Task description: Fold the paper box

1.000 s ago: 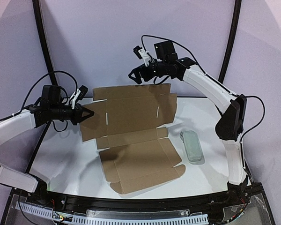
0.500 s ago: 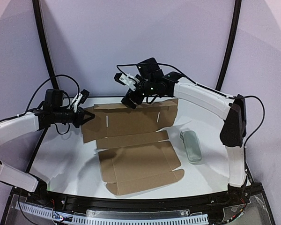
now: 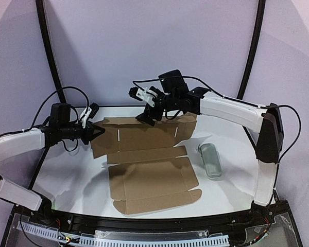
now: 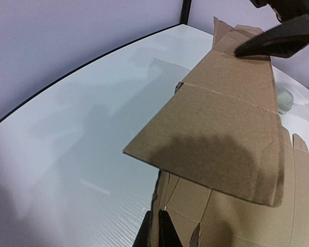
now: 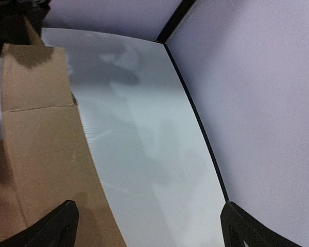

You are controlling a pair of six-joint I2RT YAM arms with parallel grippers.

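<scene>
The paper box is a flat brown cardboard sheet with flaps and slits, lying mid-table, with its far panel tilted up off the surface. My left gripper is shut on the sheet's left edge; in the left wrist view its fingers pinch the thin cardboard. My right gripper hangs open over the far panel's back edge. In the right wrist view its jaws stand wide, with only table and the cardboard's edge between them. One of its fingers rests at the raised panel's top.
A small pale grey-green oblong object lies on the white table right of the sheet. A black rim bounds the table's curved back edge, with purple walls behind it.
My right arm has swung left and down from high at the back onto the far panel's top edge. The raised panel has sunk lower. My left gripper has kept its hold and barely moved.
</scene>
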